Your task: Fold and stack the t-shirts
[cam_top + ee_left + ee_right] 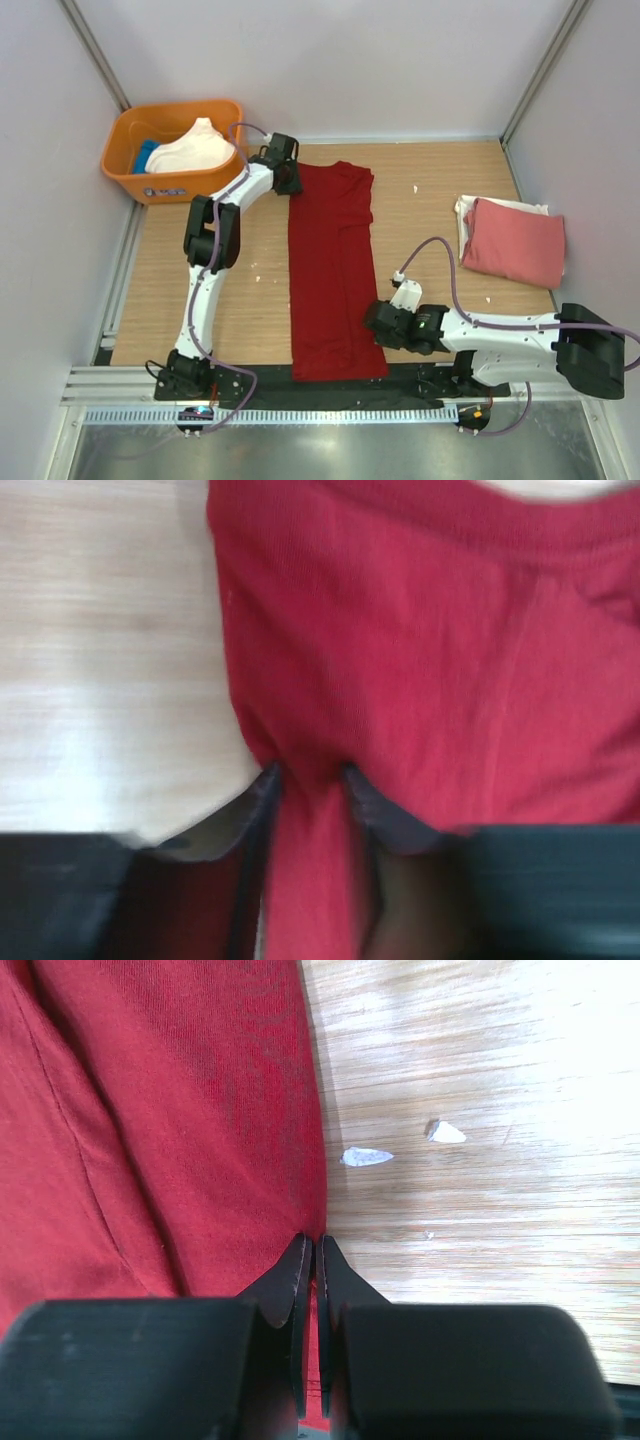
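Observation:
A dark red t-shirt [332, 270] lies on the wooden table as a long strip, folded lengthwise, its collar end at the far side. My left gripper [287, 180] is at the shirt's far left corner. In the left wrist view its fingers are still apart, closing on the red cloth [420, 660], which fills the gap at the left gripper [308, 772]. My right gripper [372, 318] sits at the shirt's near right edge. In the right wrist view the right gripper [312, 1240] is shut on that edge of the red cloth [170, 1110], with a thin red strip showing between the fingers.
An orange tub [128, 170] at the far left holds a cream shirt [195, 150] and a blue one [147, 155]. At the right, a folded salmon-pink shirt [515, 243] lies on a white one [470, 205]. Small white scraps [365, 1157] lie on the wood.

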`<state>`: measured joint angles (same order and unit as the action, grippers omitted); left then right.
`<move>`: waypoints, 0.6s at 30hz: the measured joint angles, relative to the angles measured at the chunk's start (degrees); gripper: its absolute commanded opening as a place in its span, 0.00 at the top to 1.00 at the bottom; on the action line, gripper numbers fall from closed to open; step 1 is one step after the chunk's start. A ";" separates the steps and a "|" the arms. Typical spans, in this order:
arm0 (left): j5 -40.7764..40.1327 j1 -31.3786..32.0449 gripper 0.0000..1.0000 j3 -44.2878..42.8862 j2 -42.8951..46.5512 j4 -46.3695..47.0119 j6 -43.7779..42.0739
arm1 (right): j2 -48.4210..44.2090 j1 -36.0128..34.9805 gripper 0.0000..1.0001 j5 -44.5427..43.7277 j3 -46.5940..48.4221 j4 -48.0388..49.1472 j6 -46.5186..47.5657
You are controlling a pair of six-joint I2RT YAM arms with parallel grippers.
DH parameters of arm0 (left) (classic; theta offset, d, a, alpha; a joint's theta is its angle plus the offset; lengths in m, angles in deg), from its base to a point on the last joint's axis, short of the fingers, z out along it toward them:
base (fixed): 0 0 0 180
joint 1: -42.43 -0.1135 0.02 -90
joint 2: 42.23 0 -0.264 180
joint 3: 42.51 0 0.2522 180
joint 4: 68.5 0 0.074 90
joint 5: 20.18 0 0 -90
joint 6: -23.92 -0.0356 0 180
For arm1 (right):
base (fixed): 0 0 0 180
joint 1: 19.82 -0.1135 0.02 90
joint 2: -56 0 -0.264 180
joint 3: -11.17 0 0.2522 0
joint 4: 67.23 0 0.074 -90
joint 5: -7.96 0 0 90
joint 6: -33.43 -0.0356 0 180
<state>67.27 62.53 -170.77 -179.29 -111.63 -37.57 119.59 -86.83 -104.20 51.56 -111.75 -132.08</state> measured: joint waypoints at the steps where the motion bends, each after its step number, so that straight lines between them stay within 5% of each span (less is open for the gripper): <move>1: 0.17 -0.13 0.77 -1.46 -1.16 -0.04 0.39 | 0.22 0.00 0.93 -0.20 0.24 -0.35 0.35; 3: 0.46 -0.48 0.98 -4.59 -3.23 0.04 1.20 | 0.57 0.00 0.93 -0.55 0.59 -0.92 1.01; 4: 0.48 -0.66 1.00 -5.97 -4.11 -0.15 1.55 | 0.74 0.11 0.93 -0.85 0.85 -1.31 1.68; 11: -0.24 -1.09 0.97 -18.51 -12.39 0.79 5.46 | 3.13 7.74 0.86 1.07 1.66 2.36 8.41; 13: -0.68 -1.20 0.70 -21.86 -14.80 2.10 6.54 | 3.63 9.97 0.70 2.08 1.68 4.61 10.69; 14: -0.57 -1.33 0.47 -22.47 -15.43 3.15 7.06 | 3.80 10.60 0.64 2.54 1.79 5.38 11.61; 18: 0.20 -2.12 0.27 -21.79 -15.10 7.72 8.17 | 4.20 11.26 0.56 3.54 2.93 5.38 15.63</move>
<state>67.47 60.41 -192.56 -194.39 -103.91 -29.39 123.79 -75.57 -100.66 54.49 -106.37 -116.45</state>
